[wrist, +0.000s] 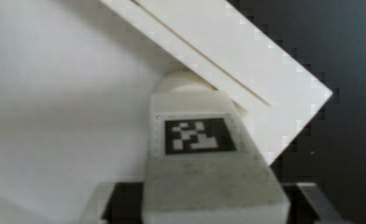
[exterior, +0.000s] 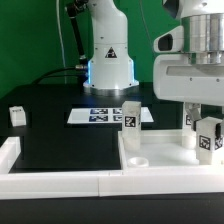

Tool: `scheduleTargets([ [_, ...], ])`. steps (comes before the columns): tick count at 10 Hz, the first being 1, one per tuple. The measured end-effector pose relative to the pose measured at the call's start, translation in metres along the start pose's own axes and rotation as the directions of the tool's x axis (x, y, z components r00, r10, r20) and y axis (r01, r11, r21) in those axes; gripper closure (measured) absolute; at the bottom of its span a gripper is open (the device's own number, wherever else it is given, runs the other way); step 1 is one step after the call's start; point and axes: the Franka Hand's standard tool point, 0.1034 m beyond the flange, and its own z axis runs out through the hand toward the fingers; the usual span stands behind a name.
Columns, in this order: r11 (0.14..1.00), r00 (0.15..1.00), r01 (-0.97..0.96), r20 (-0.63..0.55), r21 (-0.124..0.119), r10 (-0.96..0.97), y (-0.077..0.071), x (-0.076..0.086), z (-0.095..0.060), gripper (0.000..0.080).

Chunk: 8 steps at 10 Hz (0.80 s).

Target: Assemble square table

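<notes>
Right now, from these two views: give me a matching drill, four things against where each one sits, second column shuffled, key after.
Things
1. marker board
2. lone leg
3. wrist-view leg
4. table top

Places
A. in the hand, tag facing the wrist camera
B. exterior view's far left, lying apart on the black table
C. lying flat in front of the arm's base
D. exterior view's lower right, rim up

Pairs: 1-C, 2-B, 3-A, 4-D
</notes>
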Motion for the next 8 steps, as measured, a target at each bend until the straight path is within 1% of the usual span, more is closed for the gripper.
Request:
scheduleTargets([
  [1,0.977,0.976,-0.215,0.042,0.011,0.214,0.0009,-0.0004,0.0003,0.0504],
  [2,0.938,0.935,-0.347,0.082,0.012,0.345,0.0008,0.001,0.0005,0.0504],
  [3,0.887,0.88,-0.463,0.125,0.004,0.458,0.0011,0.0021,0.0006,0.0504],
  [4,0.838,0.83,-0.545,0.136,-0.007,0.541,0.0009,0.0014,0.0008,0.0504],
  [5,0.813,0.804,-0.582,0.136,-0.015,0.579,0.001,0.0012,0.0009,0.0504],
  [6,0.822,0.814,-0.569,0.134,-0.012,0.565,0.0011,0.0014,0.0012,0.0504],
  [7,0.83,0.822,-0.557,0.133,-0.011,0.554,0.0014,0.0015,0.0016,0.0396],
  [8,0.845,0.838,-0.534,0.13,-0.008,0.53,0.0015,0.0006,0.0019,0.0258],
])
